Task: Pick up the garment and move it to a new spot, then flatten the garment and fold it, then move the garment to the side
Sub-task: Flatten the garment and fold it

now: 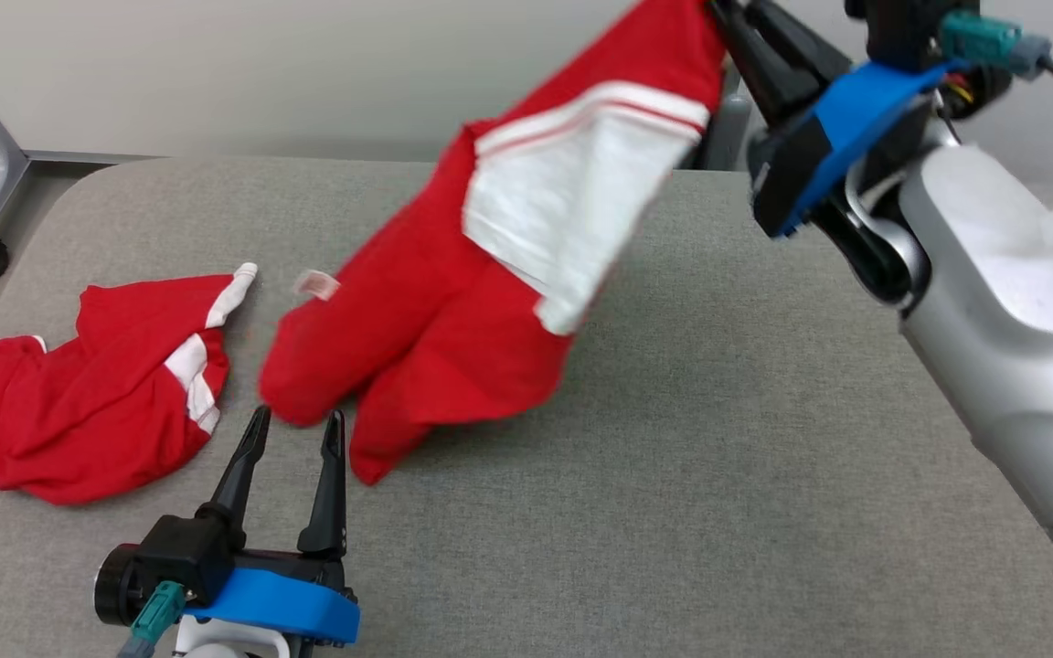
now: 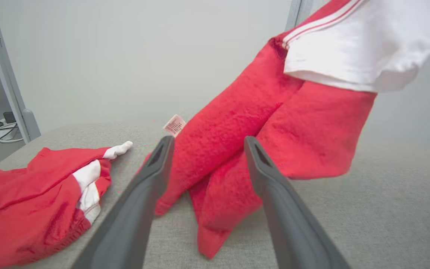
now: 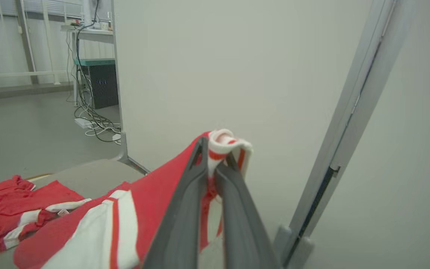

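Your left gripper (image 1: 297,417) sits near, fingers spread; your right gripper (image 3: 217,152) pinches the garment (image 1: 426,311) aloft far right, flattening and folding remain

Garment (image 1: 453,311): red, fleecy, with a white panel edged in red-and-white stripes. Lifted by its striped upper edge, hanging slantwise. Two red lower ends trail onto the grey table (image 1: 764,411). A small label (image 1: 317,284) sticks out at its left side.
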